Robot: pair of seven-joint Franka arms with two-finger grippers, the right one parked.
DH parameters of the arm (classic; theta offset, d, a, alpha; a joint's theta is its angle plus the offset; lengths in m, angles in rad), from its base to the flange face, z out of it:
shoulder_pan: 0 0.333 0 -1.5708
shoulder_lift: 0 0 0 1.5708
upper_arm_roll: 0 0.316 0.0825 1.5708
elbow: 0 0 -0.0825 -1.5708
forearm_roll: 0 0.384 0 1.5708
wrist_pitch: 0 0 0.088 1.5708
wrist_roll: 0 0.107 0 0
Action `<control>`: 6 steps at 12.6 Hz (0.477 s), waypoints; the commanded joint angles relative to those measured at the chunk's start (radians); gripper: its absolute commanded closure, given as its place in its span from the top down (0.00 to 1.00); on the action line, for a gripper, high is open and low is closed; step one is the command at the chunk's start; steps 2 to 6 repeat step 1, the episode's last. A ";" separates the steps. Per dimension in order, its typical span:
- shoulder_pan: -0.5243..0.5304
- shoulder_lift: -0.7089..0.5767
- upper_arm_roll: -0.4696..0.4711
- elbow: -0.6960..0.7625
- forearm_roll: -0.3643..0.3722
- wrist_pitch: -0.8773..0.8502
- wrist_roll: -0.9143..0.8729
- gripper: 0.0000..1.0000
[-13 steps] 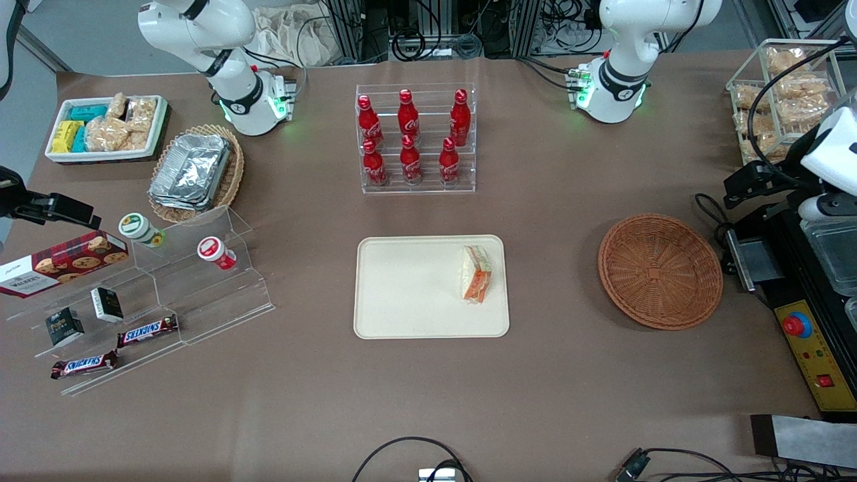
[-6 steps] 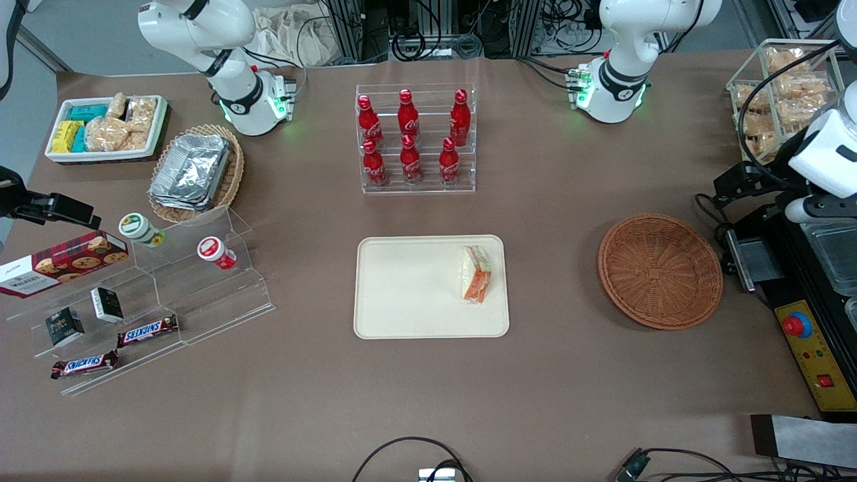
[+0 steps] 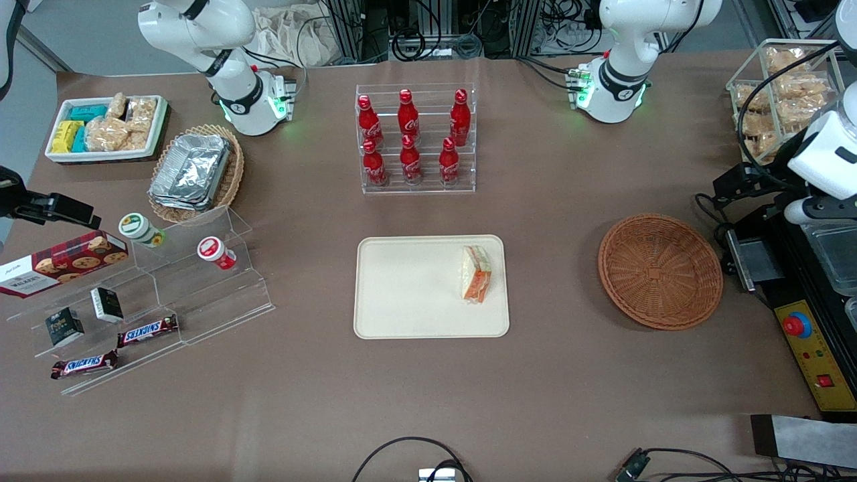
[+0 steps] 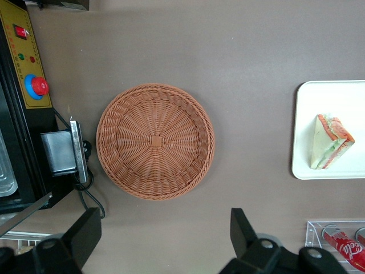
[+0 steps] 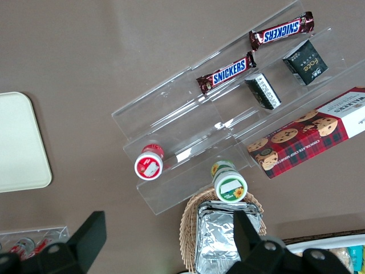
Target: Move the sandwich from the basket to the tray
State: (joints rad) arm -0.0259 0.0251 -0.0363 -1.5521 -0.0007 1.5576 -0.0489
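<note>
The sandwich (image 3: pixel 476 274) (image 4: pixel 329 141), a wrapped white wedge with orange and green filling, lies on the cream tray (image 3: pixel 415 288) (image 4: pixel 331 97) near the tray's edge toward the basket. The round reddish-brown wicker basket (image 3: pixel 659 270) (image 4: pixel 155 140) stands empty toward the working arm's end of the table. My gripper (image 3: pixel 736 182) (image 4: pixel 164 220) hangs high above the table just off the basket's rim, a little farther from the front camera than the basket. It is open wide, with only bare table between its fingers.
A black control box with a red button (image 3: pixel 797 326) (image 4: pixel 37 85) sits beside the basket under my arm. A wire rack of bagged snacks (image 3: pixel 780 87) stands farther back. A rack of cola bottles (image 3: pixel 415 137) stands farther from the front camera than the tray. An acrylic snack stand (image 3: pixel 167 288) is toward the parked arm's end.
My arm has held nearly still. The sandwich, tray and basket have not moved.
</note>
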 commanded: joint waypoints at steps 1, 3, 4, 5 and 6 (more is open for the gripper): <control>-0.011 0.004 0.004 0.009 -0.012 -0.011 -0.016 1.00; -0.011 0.004 0.004 0.009 -0.012 -0.011 -0.016 1.00; -0.011 0.004 0.004 0.009 -0.012 -0.011 -0.016 1.00; -0.011 0.004 0.004 0.009 -0.012 -0.011 -0.016 1.00; -0.011 0.004 0.004 0.009 -0.012 -0.011 -0.016 1.00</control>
